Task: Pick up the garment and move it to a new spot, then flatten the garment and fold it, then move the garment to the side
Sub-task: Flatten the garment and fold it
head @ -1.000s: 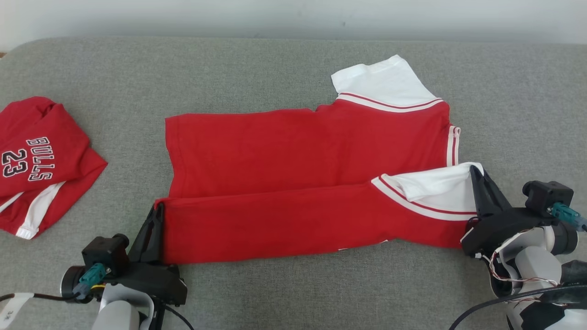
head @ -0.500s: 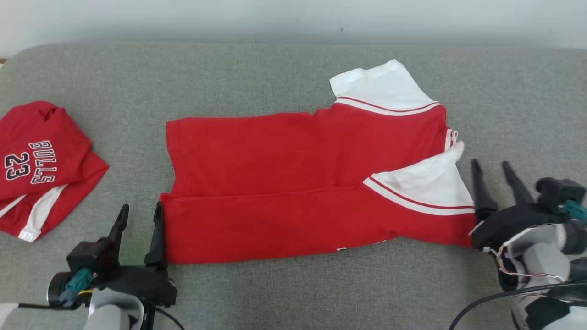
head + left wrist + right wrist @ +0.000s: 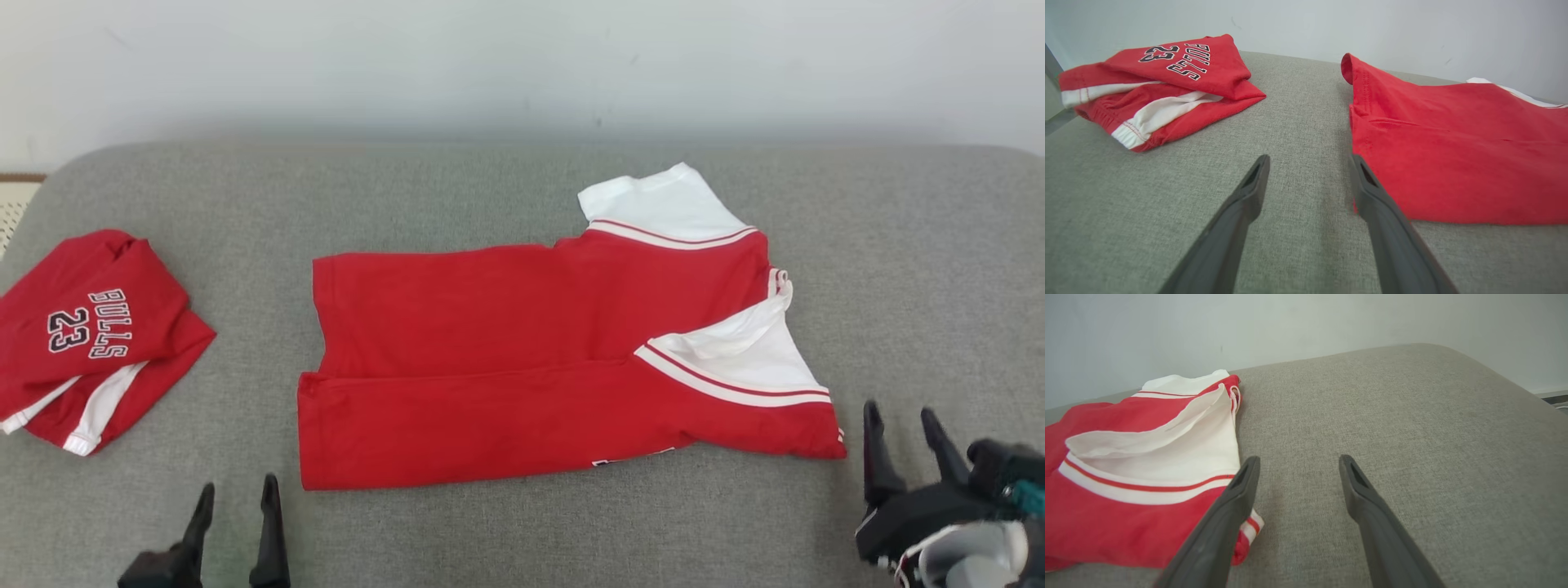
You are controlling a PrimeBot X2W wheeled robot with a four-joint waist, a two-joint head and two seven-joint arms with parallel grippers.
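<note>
L gripper (image 3: pixel 237 483), R gripper (image 3: pixel 900 408) spread; garment (image 3: pixel 490 351) free

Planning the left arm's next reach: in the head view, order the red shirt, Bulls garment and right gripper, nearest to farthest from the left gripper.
From the left gripper:
1. The red shirt, near corner just to its right.
2. The Bulls garment, up and left.
3. The right gripper, far right.

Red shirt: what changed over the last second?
The left gripper let go of the hem corner and the right gripper let go of the sleeve end. Both opened and drew back clear of the red shirt. The near white sleeve slumped flatter. The shirt's fold and the Bulls garment stayed put; only the camera shifted.
</note>
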